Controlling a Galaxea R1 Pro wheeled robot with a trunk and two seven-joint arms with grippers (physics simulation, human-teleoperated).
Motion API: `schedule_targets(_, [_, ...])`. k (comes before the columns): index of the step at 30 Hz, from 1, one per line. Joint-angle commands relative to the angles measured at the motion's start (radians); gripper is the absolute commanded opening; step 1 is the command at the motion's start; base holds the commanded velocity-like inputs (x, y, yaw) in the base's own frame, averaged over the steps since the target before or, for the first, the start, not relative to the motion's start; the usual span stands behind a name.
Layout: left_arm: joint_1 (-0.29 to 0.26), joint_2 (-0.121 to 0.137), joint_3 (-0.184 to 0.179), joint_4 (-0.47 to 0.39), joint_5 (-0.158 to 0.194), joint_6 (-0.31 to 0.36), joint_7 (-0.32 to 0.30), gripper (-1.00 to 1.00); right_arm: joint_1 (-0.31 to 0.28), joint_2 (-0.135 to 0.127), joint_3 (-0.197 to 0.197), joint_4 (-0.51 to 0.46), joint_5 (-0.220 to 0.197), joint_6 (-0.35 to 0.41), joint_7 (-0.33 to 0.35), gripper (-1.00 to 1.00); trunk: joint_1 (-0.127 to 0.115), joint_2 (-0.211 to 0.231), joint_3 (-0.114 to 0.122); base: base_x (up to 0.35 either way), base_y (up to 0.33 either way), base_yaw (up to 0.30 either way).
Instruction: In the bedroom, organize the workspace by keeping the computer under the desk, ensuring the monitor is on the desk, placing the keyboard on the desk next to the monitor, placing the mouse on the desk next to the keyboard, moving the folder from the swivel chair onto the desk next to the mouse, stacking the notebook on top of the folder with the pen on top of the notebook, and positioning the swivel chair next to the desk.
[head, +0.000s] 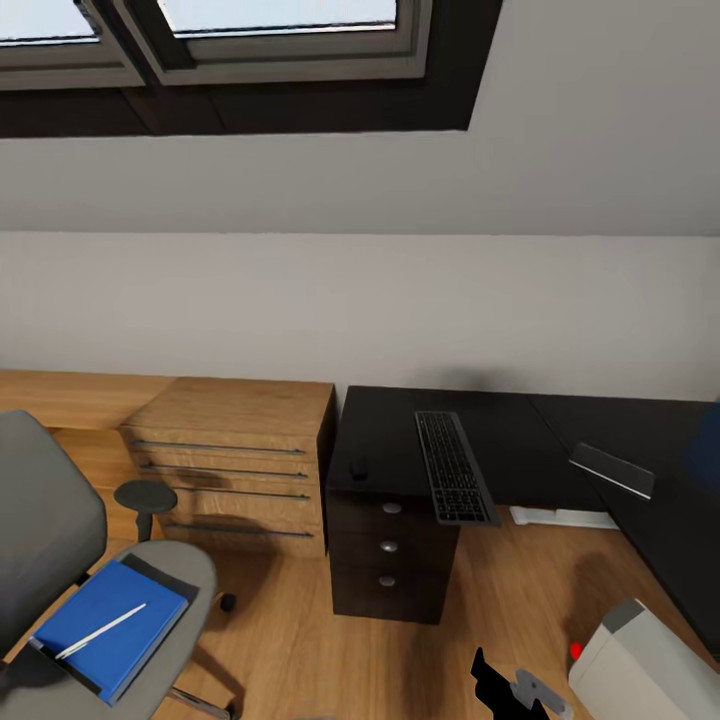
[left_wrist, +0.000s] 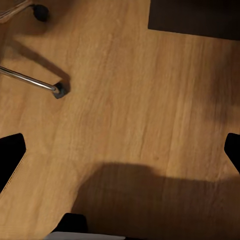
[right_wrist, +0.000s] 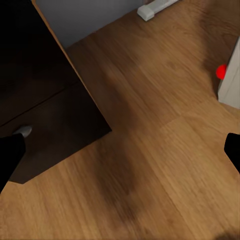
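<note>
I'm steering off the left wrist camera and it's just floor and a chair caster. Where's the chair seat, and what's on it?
Observer: In the head view the swivel chair is at the lower left. A blue flat item lies on its seat with the pen on top.
Operator: Is the keyboard on the desk already?
Observer: Yes, the keyboard lies on the desk, and its near end overhangs the front edge above the drawers.
Operator: And the mouse?
Observer: The mouse sits on the desk too, to the left of the keyboard in the head view and apart from it.
</note>
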Motion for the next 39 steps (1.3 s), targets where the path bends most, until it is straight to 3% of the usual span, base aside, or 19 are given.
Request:
schedule_targets(1, [-0.001,0.001,-0.006,0.013,0.009,-0.015,0.008,1.00,-0.001,0.000,-0.007,0.000,0.010,-0.002,-0.005,1.00,-0.004,0.007,0.002,0.000,0.000,0.000])
schedule_targets(9, [-0.001,0.006,-0.003,0.060,0.009,-0.061,0.008,1.00,-0.001,-0.001,-0.006,0.006,0.013,-0.003,-0.003,1.00,-0.035,0.063,0.028,0.000,0.000,-0.072])
schedule_targets(18, [-0.001,0.007,-0.002,0.071,0.010,-0.067,-0.002,1.00,-0.001,0.000,-0.005,0.010,0.014,-0.003,-0.003,1.00,-0.069,0.126,0.058,0.000,0.000,-0.128])
schedule_targets(39, [-0.001,0.007,-0.002,0.075,0.011,-0.068,-0.023,1.00,-0.001,0.001,0.009,0.011,0.014,-0.003,-0.003,1.00,-0.150,0.273,0.124,0.000,0.000,-0.007])
